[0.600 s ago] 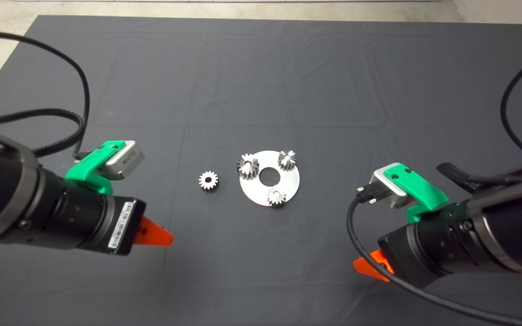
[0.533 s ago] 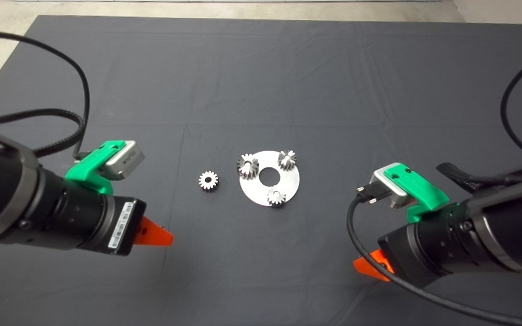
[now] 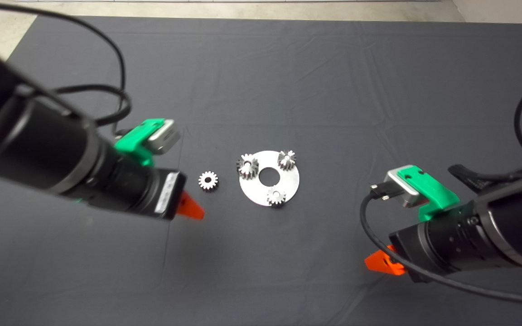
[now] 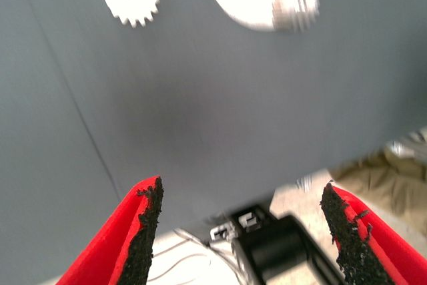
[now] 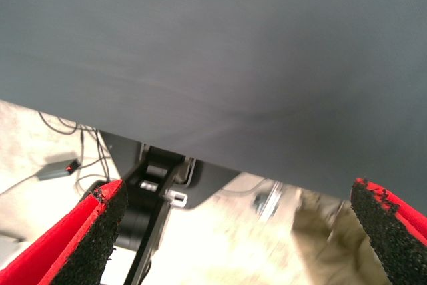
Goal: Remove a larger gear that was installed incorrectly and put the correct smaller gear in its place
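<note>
Red fingers [image 4: 143,231] of the left gripper [image 4: 243,231] are spread wide and hold nothing. It hangs over the mat [image 3: 288,68], just left of the smaller gear [image 3: 208,180]. That gear lies flat on the mat, near the round silver plate [image 3: 288,181] in the middle. The larger gear [image 3: 247,165] stands on the plate's left edge. Two little gears [image 3: 287,159] stand there too. The right gripper [image 5: 240,231] is also wide and holds nothing, over the mat's front right part.
</note>
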`<state>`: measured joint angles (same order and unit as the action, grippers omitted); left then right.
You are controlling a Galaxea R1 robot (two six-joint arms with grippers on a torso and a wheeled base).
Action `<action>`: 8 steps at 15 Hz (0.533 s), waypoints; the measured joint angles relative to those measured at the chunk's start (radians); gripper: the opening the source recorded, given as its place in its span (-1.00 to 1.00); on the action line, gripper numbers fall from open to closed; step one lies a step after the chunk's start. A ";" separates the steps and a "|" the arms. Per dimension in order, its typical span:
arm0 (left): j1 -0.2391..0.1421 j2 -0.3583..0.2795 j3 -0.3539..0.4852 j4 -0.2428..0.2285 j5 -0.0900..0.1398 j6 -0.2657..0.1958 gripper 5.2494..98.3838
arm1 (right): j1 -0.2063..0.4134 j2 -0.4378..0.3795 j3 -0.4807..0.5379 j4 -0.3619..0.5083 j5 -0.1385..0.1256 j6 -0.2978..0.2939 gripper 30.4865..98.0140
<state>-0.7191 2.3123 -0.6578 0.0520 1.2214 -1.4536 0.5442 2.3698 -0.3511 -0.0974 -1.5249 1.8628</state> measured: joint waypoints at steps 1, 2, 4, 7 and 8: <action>0.011 0.023 -0.049 0.006 0.009 0.019 0.17 | -0.019 -0.081 -0.001 0.000 -0.003 -0.032 0.72; 0.034 0.055 -0.089 0.023 0.019 0.028 0.17 | -0.033 -0.169 -0.001 0.000 -0.006 -0.076 0.72; 0.079 0.133 -0.126 0.042 0.016 0.037 0.17 | -0.053 -0.322 -0.002 0.000 -0.009 -0.188 0.72; 0.093 0.188 -0.158 0.079 0.016 0.037 0.17 | -0.065 -0.570 -0.003 -0.001 -0.010 -0.425 0.72; 0.120 0.195 -0.166 0.109 0.016 0.033 0.17 | -0.069 -0.631 -0.003 -0.001 -0.010 -0.503 0.72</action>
<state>-0.5989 2.5075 -0.8236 0.1607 1.2377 -1.4211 0.4753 1.7383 -0.3536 -0.0981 -1.5347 1.3597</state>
